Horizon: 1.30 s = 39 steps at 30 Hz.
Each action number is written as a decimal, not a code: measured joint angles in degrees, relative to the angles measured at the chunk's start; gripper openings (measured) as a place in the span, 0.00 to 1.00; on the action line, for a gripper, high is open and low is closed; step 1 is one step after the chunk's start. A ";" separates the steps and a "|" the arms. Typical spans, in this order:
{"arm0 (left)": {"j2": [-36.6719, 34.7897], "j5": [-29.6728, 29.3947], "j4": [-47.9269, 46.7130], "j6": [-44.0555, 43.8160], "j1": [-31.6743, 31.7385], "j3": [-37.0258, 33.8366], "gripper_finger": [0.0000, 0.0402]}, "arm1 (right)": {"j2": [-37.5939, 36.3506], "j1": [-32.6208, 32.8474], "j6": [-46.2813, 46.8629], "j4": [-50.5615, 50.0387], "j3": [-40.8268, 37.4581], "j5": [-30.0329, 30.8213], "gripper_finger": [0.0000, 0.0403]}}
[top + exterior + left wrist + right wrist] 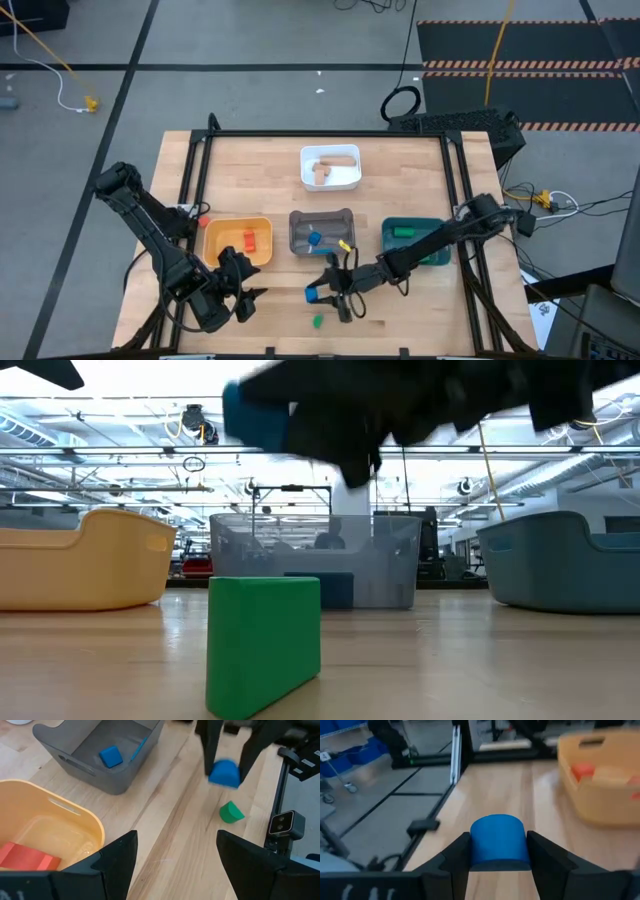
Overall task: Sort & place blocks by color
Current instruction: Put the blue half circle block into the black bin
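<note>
Wooden table (260, 160) in a wide workshop: the right end effector (318, 293) grips a blue block (313, 294) raised off the surface, just in front of the grey tray (321, 215). One green block (318, 321) sits on the boards nearby. Left end effector (248, 297) hovers open beside the yellow tray (262, 228).

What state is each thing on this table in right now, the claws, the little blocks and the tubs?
Right gripper: shut on the blue block, lifted off the table.
Left gripper: open, empty, beside the yellow tray.
Green block: standing loose on the table.
Yellow tray: holds red-orange blocks.
Grey tray: holds a blue piece.
Teal tray: holds a green piece.
White tray: holds tan wood.
</note>
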 joint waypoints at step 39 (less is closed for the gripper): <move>0.00 0.00 0.07 -0.61 0.00 0.00 0.67 | -12.20 -14.95 11.28 -39.58 0.09 10.70 0.64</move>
